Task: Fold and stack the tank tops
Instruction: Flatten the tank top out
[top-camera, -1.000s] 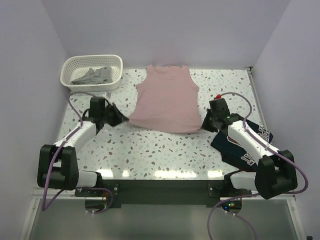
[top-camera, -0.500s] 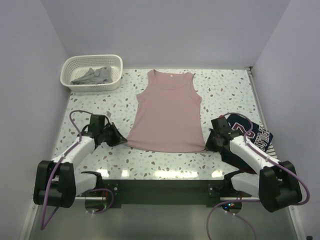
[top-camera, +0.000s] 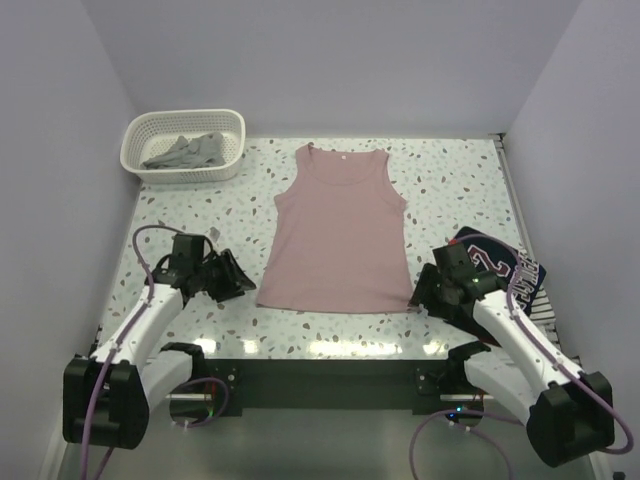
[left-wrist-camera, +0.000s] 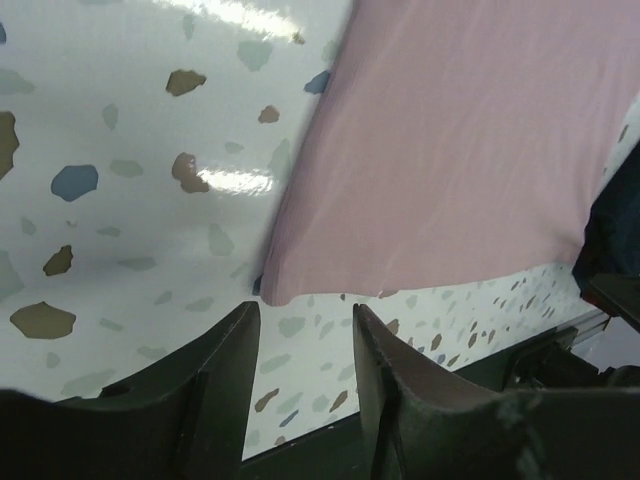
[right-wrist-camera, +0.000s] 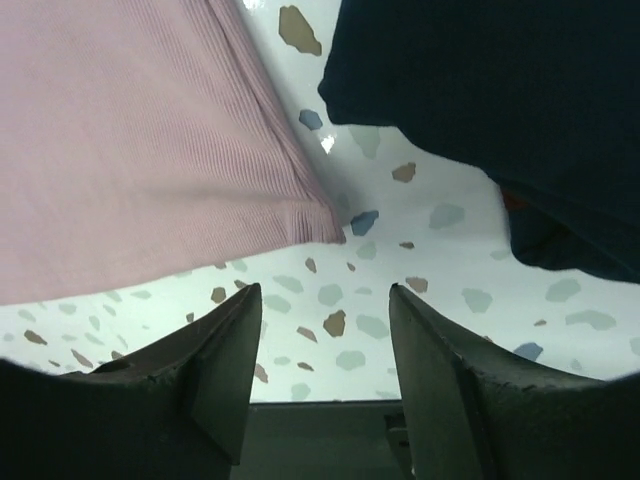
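Pink tank top (top-camera: 338, 232) — lay flat, unfolded. Left end effector (top-camera: 241, 283), right end effector (top-camera: 420, 296): open, empty, at near hem corners. First fold seemed next — regrasp needed.

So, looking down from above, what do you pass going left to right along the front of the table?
left end effector → pink tank top → right end effector → navy tank top

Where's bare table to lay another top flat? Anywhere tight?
Free: left patch bordered by basket, pink top and left arm; far-right table between pink top and the edge, beyond the navy top. Crowded: near right, navy top and right arm together.
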